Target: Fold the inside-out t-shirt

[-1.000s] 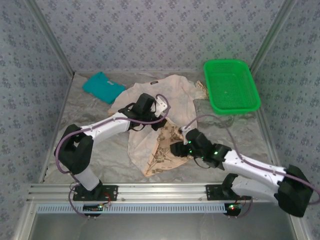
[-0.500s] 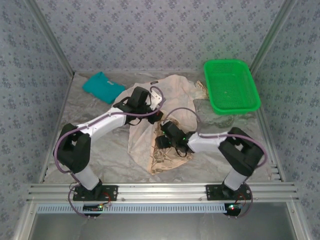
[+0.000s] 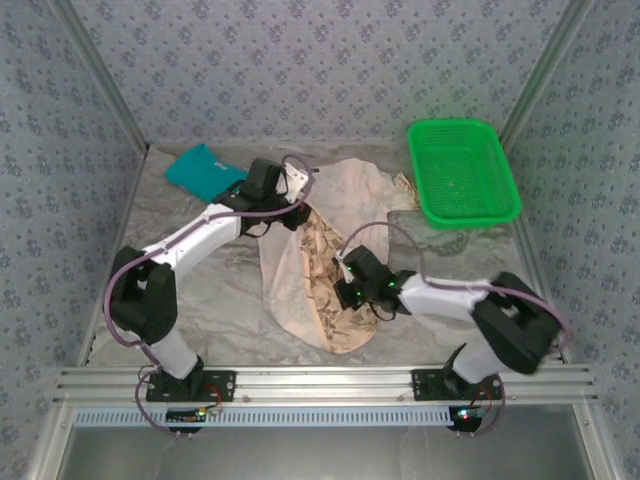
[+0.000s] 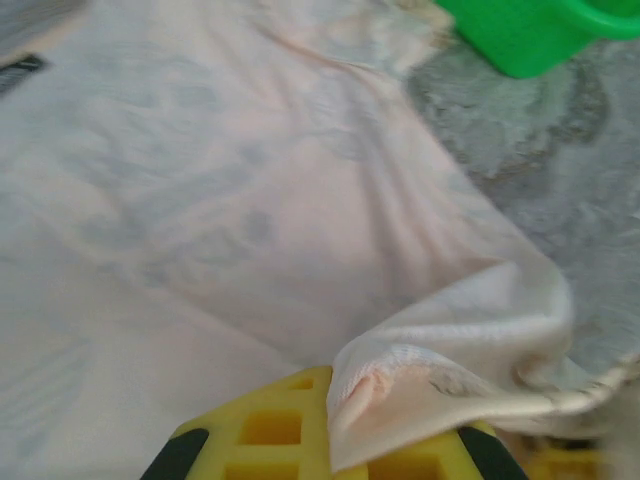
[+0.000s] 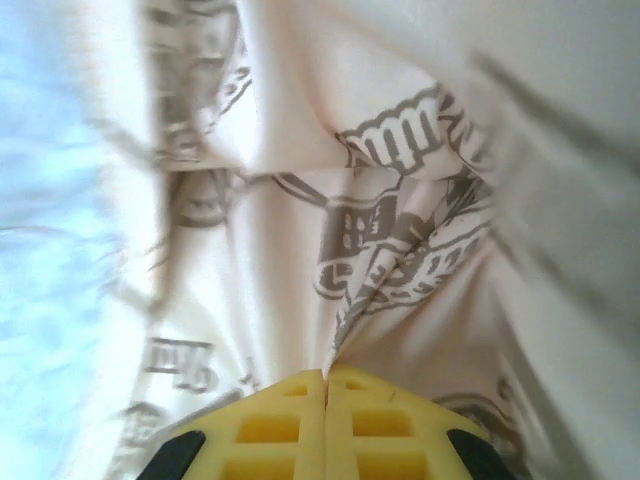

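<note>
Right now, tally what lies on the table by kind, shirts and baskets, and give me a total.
Shirts: 2, the printed peach t-shirt and the folded teal shirt
Baskets: 1, the green basket
Total: 3

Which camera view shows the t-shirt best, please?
The top view: the whole t-shirt is in frame, outline and all. The left wrist view shows its pale reverse and a hem in the left tool; the right wrist view, blurred prints pinched by the right tool.

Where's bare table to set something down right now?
Free: near-left table between left arm and t-shirt; right strip between green basket and right arm. Crowded: centre, where left gripper and right gripper clamp it; teal shirt sits far-left.
</note>
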You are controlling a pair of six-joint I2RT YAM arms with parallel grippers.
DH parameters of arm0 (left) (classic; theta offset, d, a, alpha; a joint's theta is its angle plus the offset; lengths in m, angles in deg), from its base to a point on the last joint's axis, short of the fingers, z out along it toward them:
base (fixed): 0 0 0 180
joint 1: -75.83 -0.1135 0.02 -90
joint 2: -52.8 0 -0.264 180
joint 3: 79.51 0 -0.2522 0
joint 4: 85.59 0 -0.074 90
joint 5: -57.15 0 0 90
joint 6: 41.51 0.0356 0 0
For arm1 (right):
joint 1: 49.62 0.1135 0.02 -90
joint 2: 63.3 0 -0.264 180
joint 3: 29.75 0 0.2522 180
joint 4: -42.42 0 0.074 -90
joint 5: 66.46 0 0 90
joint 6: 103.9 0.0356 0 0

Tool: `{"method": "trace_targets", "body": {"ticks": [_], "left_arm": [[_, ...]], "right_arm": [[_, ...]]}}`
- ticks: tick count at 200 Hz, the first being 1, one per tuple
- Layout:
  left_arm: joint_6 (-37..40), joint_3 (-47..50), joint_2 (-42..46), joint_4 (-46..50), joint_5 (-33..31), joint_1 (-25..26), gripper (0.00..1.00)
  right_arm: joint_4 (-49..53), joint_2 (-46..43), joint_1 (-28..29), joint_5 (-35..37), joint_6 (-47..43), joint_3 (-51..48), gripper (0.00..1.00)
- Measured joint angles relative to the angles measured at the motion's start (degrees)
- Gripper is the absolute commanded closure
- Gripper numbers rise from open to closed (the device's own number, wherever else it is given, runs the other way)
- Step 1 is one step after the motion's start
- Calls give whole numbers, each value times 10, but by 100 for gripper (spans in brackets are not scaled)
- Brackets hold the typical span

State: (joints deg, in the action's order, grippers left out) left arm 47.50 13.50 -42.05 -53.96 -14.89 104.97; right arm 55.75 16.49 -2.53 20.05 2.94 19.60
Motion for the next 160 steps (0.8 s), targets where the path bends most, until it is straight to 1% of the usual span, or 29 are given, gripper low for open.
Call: {"method": "trace_targets", "body": {"ticks": [16,32,44,60,68,75,80,85,97,104,113,120,136,160], "left_arm": [[-5,0,0,6,-18,-37,100],[-18,4,0,3,-43,-85,100],[-29,12,-1,2,-68,-118,100],[-46,31,-10,-2,-100,-157,100],[-54,41,-19,-4,-104,-170,92],[-60,48,-31,-5,-105,-177,80],[-63,54,-42,-5,-105,-181,72],[-67,59,-50,-4,-105,-182,67],[-70,70,-67,2,-103,-181,63],[-73,72,-75,7,-94,-178,61],[-77,77,-83,11,-82,-174,59],[-80,82,-85,16,-74,-170,56],[-87,97,-78,32,-60,-161,50],[-85,100,-42,80,-65,-131,48]], "right_arm": [[47,-111,-28,-29,-27,-1,100],[79,-203,-83,-56,-48,7,100],[93,-250,-147,-92,-54,8,100],[96,-268,-242,-146,-43,-2,100],[99,-263,-274,-160,-36,-8,100],[104,-258,-290,-169,-31,-13,100],[108,-248,-295,-177,-28,-17,100],[115,-240,-296,-183,-27,-21,100],[130,-232,-296,-196,-23,-30,99],[132,-224,-276,-178,-17,-37,98],[135,-211,-249,-161,-9,-44,88],[141,-198,-231,-149,-3,-50,80],[170,-177,-213,-125,7,-60,72],[214,-169,-200,-90,14,-52,55]]}}
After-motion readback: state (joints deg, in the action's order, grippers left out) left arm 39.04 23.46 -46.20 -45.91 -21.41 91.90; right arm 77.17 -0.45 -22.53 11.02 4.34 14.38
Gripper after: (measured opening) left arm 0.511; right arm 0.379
